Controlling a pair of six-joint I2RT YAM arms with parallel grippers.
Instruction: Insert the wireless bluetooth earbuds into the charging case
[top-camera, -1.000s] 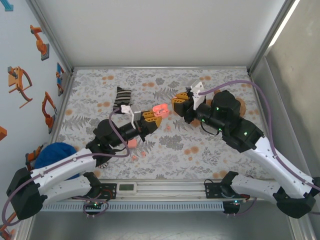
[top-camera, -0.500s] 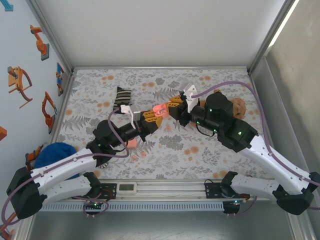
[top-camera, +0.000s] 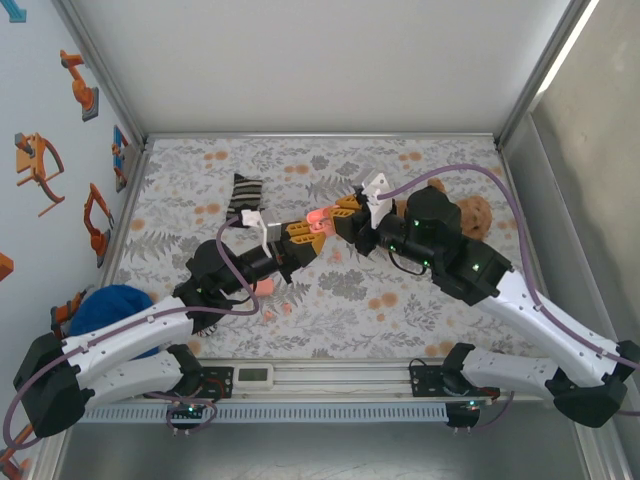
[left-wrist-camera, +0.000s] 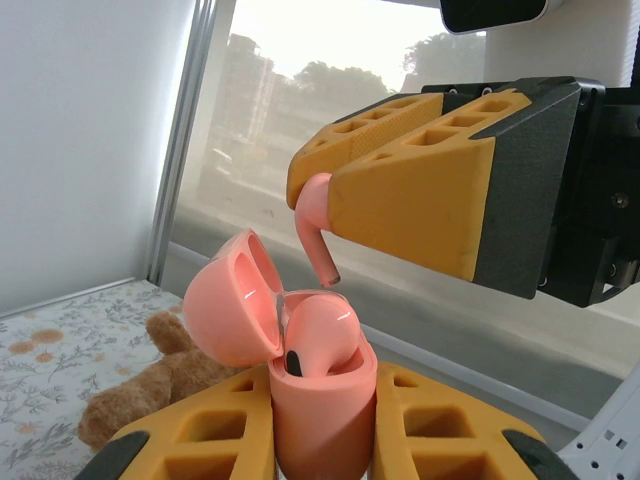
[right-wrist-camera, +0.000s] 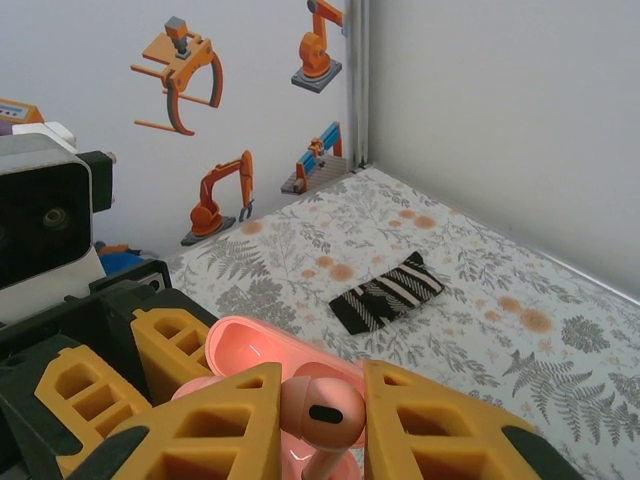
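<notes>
Right now one earbud (left-wrist-camera: 314, 225) is pinched by its bulb between the fingers of the right hand (right-wrist-camera: 322, 430), which is closed on it. Its stem points down just above the open charging case (left-wrist-camera: 322, 410), apart from it. A second earbud (left-wrist-camera: 320, 335) sits in the case, and the lid (left-wrist-camera: 228, 300) is tipped back to one side. The left hand (left-wrist-camera: 322, 440) is clamped tight on the case's lower body and holds it upright. Both hands meet over the middle of the floral-cloth surface (top-camera: 400, 300). A teddy bear (top-camera: 478, 212) lies by the right arm, and a striped sock (top-camera: 243, 192) lies farther back on the left.
</notes>
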